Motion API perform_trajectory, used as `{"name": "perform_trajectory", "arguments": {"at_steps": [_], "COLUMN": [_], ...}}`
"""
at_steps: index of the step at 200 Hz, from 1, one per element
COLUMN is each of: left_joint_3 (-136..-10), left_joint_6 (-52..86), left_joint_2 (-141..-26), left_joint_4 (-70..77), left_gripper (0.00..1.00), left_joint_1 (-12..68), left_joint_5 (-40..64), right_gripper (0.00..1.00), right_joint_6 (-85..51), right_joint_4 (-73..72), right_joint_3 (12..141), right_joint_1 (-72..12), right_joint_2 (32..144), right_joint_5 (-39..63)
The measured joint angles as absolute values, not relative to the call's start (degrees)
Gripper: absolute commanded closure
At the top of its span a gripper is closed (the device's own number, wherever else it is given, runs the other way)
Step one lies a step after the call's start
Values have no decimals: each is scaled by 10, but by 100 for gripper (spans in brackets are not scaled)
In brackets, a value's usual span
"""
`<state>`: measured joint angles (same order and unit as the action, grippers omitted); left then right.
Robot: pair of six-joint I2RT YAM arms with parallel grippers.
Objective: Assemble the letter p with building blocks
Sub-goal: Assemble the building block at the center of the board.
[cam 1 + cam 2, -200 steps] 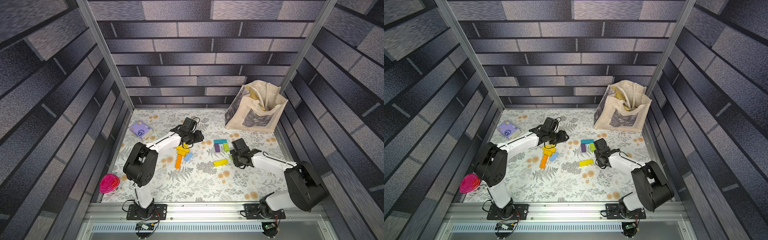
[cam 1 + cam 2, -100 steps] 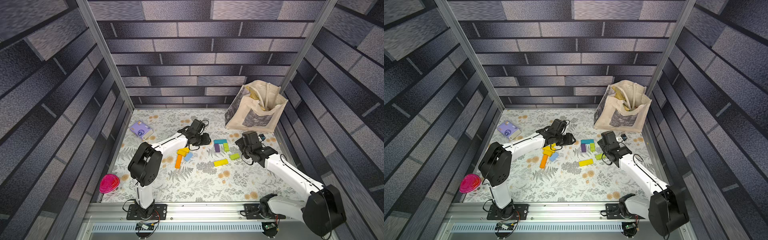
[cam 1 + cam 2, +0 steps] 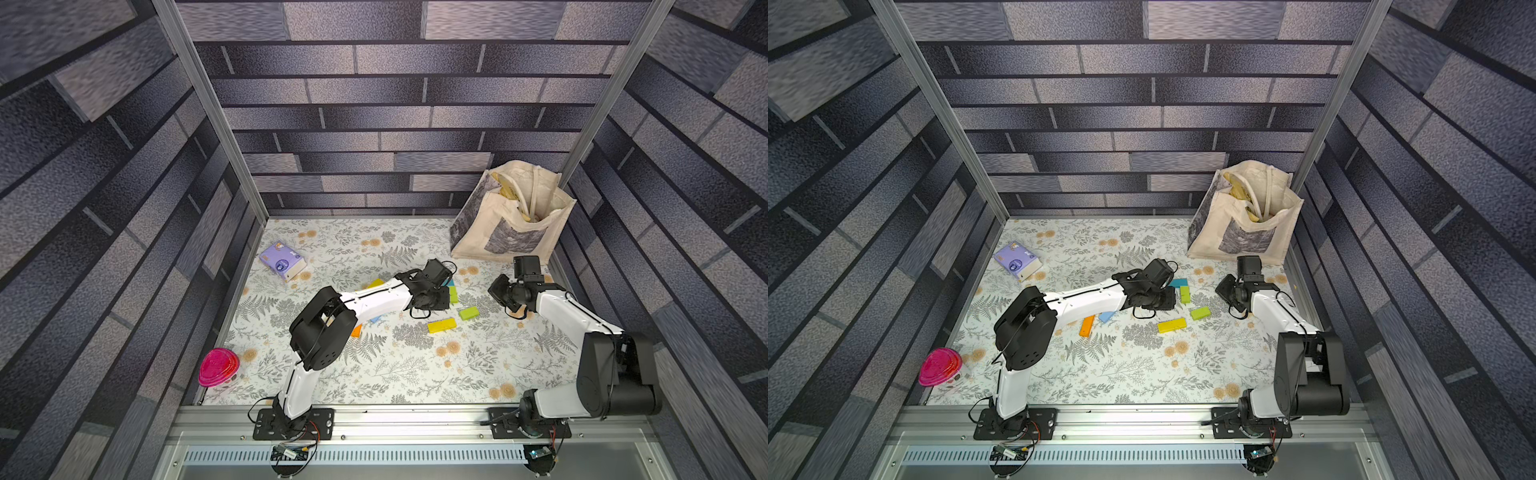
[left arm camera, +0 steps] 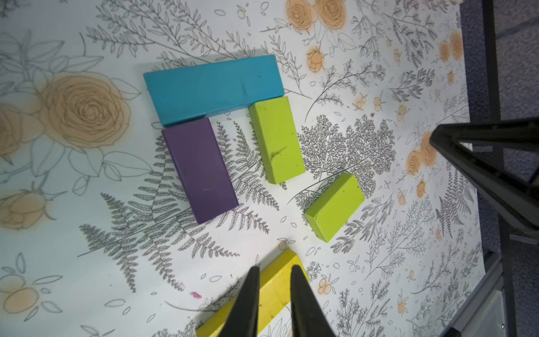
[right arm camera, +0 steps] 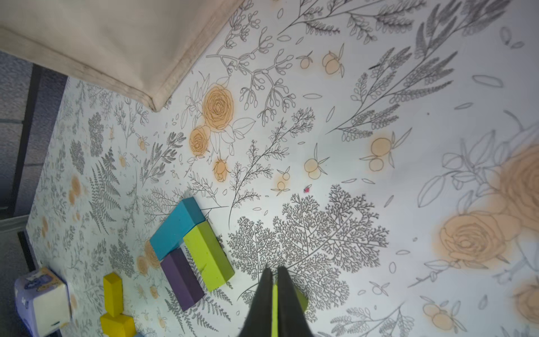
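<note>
Matte, flat rectangular blocks right of bench centre. A long teal block abuts the purple block and the lime block. A second lime block lies loose and tilted, just right and nearer; the long yellow block is nearer still. Left fingers almost closed, slim gap, empty. Right fingers clenched, empty.

Orange block mostly out of sight beneath left arm
</note>
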<state>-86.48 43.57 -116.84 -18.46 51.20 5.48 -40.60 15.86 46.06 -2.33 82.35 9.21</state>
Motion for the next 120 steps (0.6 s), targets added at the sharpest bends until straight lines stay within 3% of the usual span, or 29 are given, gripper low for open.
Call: {"name": "perform_trajectory", "arguments": {"at_steps": [16,120], "left_joint_3": [-880,-986], "left_joint_6": [465,514], "left_joint_2": [-1187,-1290], "left_joint_4": [-186,-229], "left_gripper": [100,100], "left_joint_1": [520,551], "left_joint_5": [50,64], "right_gripper": [100,100], "right_joint_6": [-393,-359], "right_joint_4": [147,107], "right_joint_3": [448,400], "right_joint_1": [-23,-23], "right_joint_2": [824,888], "right_joint_5": [111,144]}}
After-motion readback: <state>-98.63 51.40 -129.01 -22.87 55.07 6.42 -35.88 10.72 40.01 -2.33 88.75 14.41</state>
